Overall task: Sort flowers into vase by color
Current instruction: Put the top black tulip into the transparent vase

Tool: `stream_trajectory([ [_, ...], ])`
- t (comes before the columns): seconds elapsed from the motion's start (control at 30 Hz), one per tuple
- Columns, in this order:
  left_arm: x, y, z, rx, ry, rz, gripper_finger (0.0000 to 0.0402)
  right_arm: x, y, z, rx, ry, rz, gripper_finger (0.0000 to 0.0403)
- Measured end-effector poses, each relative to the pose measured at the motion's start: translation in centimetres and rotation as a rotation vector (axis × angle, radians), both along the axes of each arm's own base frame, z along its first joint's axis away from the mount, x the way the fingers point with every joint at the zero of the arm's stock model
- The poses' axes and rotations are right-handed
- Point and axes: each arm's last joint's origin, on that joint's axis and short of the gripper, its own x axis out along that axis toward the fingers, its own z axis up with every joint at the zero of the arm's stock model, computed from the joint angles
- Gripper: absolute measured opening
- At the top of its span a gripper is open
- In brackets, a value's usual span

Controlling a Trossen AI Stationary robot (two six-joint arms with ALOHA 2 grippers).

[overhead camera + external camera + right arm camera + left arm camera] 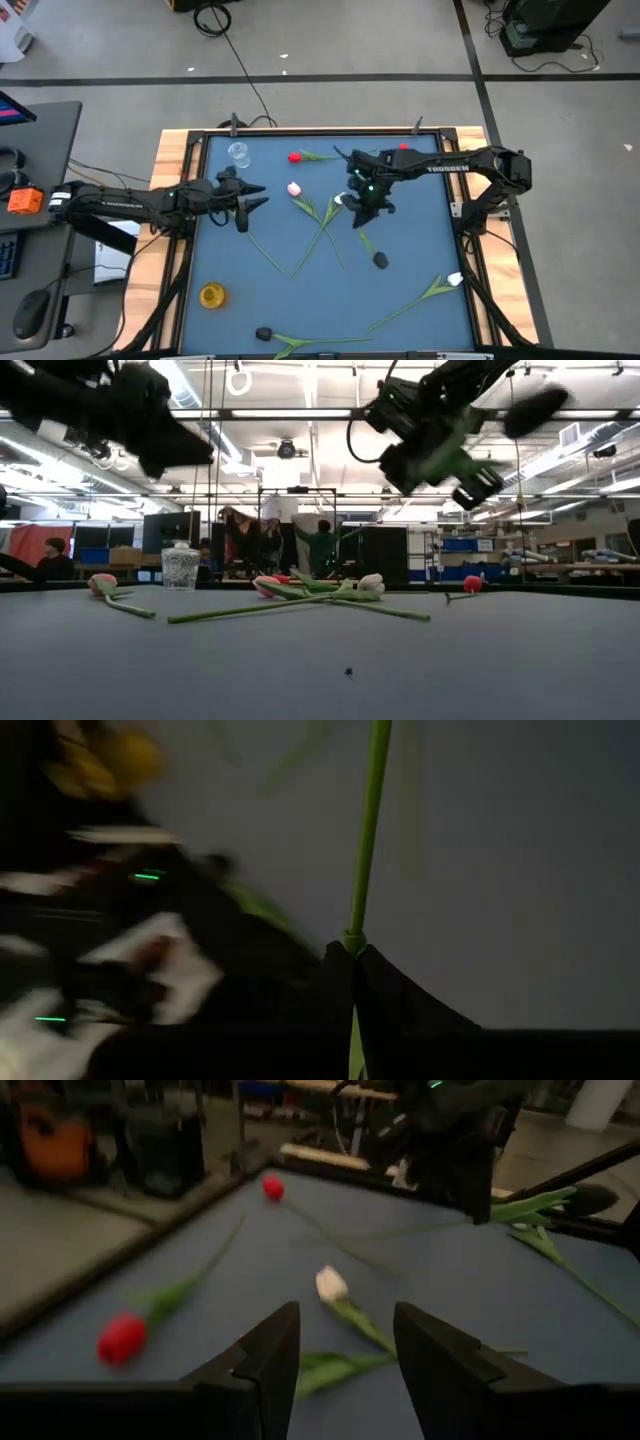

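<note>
right gripper [352, 952] pinching a green stem [366, 830] (probably the dark-headed flower's) | left gripper [345, 1342] part open, moving

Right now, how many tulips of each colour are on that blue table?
Red tulips: 2
Pink tulips: 2
White tulips: 2
Dark tulips: 2, one held by its stem in the right hand
Total: 8

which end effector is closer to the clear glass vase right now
Left. The left end effector hangs just beside the glass vase, while the right end effector, shut on a green stem, is past the table's middle.
</note>
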Motion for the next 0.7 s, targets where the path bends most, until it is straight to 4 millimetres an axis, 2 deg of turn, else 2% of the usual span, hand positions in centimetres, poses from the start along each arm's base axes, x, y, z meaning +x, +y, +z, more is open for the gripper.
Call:
stream_trajectory([
  [0.17,0.7,0.1,3.6,0.161,0.028,-0.009,0.0169,2.0,-0.9,1.6,0.132,-0.121,-0.15,0.0013],
  [0.27,2.0,0.1,5.3,0.236,0.049,-0.023,0.0169,2.7,-1.5,2.6,0.18,-0.176,-0.225,0.0013],
  [0.57,7.0,0.4,7.0,0.298,0.143,-0.063,0.0169,2.9,-2.9,3.2,0.219,-0.201,-0.33,0.0013],
  [0.7,9.1,0.8,6.7,0.301,0.189,-0.109,0.0169,3.0,-3.1,3.4,0.205,-0.226,-0.354,0.0013],
])
